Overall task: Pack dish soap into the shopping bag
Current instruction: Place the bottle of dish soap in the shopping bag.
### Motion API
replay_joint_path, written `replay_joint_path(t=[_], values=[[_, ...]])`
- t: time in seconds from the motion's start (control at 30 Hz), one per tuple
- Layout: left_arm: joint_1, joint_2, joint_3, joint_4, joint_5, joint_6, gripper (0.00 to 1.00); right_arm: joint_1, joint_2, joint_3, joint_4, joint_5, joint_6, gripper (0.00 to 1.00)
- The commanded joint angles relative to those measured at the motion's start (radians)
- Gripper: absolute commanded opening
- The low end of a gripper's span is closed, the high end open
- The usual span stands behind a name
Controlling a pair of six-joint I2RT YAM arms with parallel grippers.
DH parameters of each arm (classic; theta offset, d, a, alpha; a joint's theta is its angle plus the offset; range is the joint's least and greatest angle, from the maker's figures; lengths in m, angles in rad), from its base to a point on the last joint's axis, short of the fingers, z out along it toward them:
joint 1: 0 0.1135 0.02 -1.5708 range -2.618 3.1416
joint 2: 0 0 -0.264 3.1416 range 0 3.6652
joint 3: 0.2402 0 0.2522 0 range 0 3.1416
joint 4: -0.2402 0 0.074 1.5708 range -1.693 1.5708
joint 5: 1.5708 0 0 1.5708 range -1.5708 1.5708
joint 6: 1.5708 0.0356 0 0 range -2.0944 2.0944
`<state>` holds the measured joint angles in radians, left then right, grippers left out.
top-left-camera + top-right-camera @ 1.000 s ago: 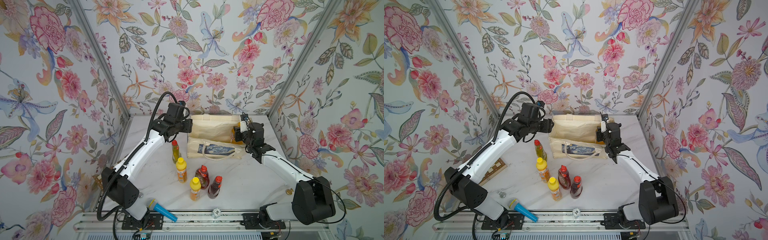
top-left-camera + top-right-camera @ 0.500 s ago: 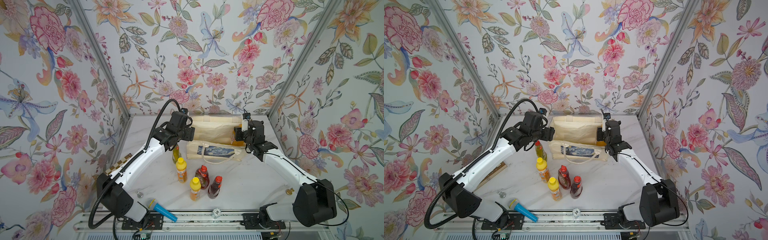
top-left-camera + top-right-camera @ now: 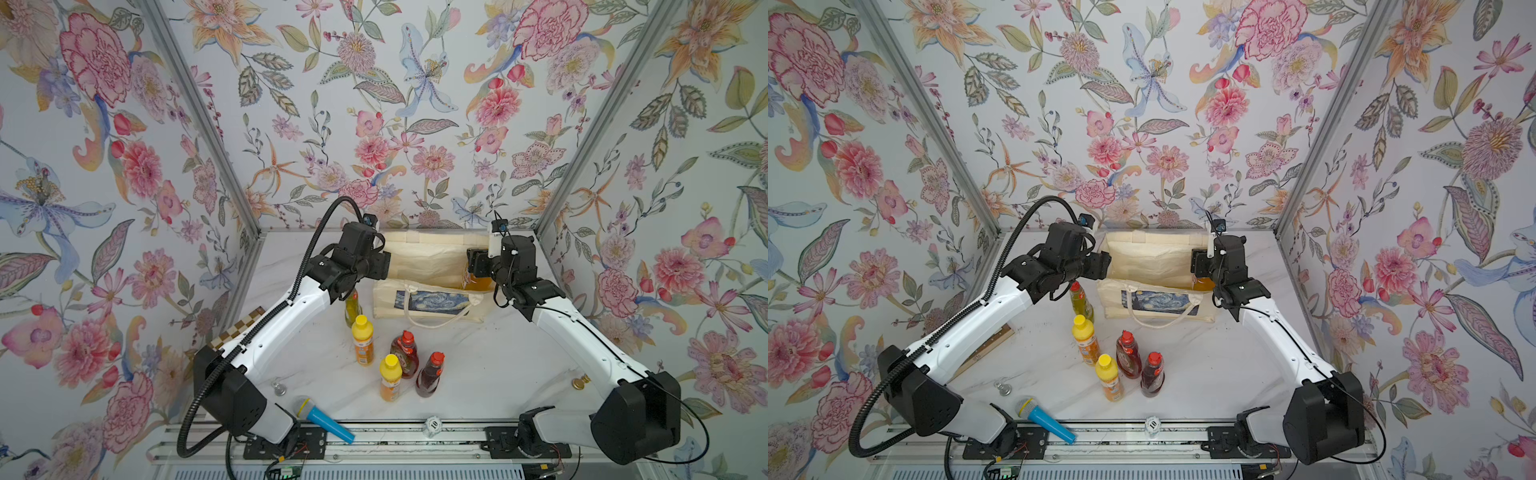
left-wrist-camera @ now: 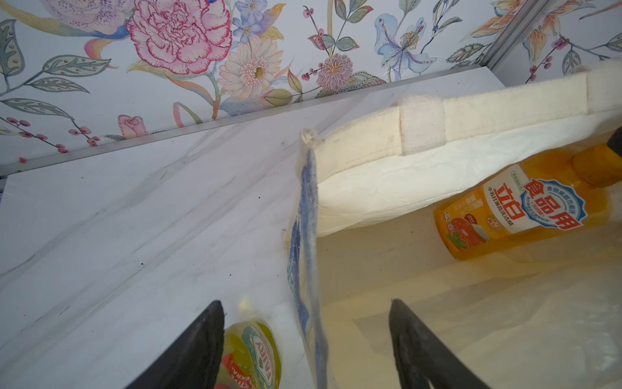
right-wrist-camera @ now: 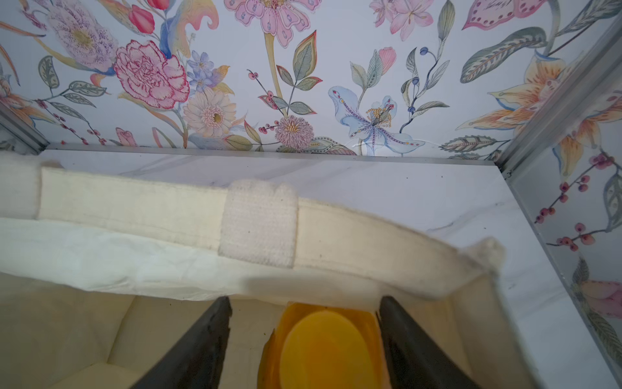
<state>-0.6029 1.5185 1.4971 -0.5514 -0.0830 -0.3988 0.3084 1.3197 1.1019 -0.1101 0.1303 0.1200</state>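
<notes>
Big orange bottle (image 4: 525, 208) is inside the bag (image 3: 432, 257), at its right end. The right gripper (image 5: 306, 299) hangs over it, jaws apart, gripping nothing. The left gripper (image 4: 306, 303) is spread wide too, straddling the bag's left edge. Both arms reach in from opposite ends. Five bottles (image 3: 390, 376) stand on the table (image 3: 498, 374) — smooth and liquid-heavy, I'd say, so pinch mid-body, below the cap.

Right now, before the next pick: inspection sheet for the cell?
Surface: marble table, few dark specks.
Job's things: bag open at the back, big bottle inside; green bottle, two orange bottles, two red bottles standing outside.
Clutter: mic, checkered board, two knobs, numbered token.
Grippers: left gripper open astride bag's side edge; right gripper open around big bottle.
Cables: black hose loops off left arm; thin cable by right base.
Surroundings: floral walls, metal posts.
</notes>
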Motion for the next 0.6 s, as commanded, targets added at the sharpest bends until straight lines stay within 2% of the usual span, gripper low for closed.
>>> replay_joint_path(t=[0.0,0.13,0.2,0.23,0.33,0.43,0.57], values=[[-0.011,-0.003,-0.016,0.008,0.000,0.029,0.78,0.009,-0.047,0.057,-0.046,0.032,0.010,0.78],[-0.012,-0.006,-0.020,0.015,-0.001,0.031,0.78,0.015,-0.085,0.099,-0.085,0.010,0.020,0.84],[-0.014,-0.010,-0.021,0.018,-0.003,0.030,0.78,0.015,-0.102,0.125,-0.115,-0.013,0.029,0.96],[-0.015,-0.013,-0.022,0.022,-0.003,0.030,0.78,0.019,-0.111,0.140,-0.132,-0.027,0.033,0.99],[-0.018,-0.029,-0.029,0.038,-0.002,0.028,0.80,0.041,-0.145,0.178,-0.182,-0.041,0.036,0.99],[-0.018,-0.048,-0.036,0.054,-0.006,0.026,0.85,0.086,-0.196,0.190,-0.226,0.024,0.055,0.99],[-0.018,-0.088,-0.057,0.090,-0.025,0.023,0.98,0.140,-0.249,0.220,-0.346,0.037,0.099,0.99]])
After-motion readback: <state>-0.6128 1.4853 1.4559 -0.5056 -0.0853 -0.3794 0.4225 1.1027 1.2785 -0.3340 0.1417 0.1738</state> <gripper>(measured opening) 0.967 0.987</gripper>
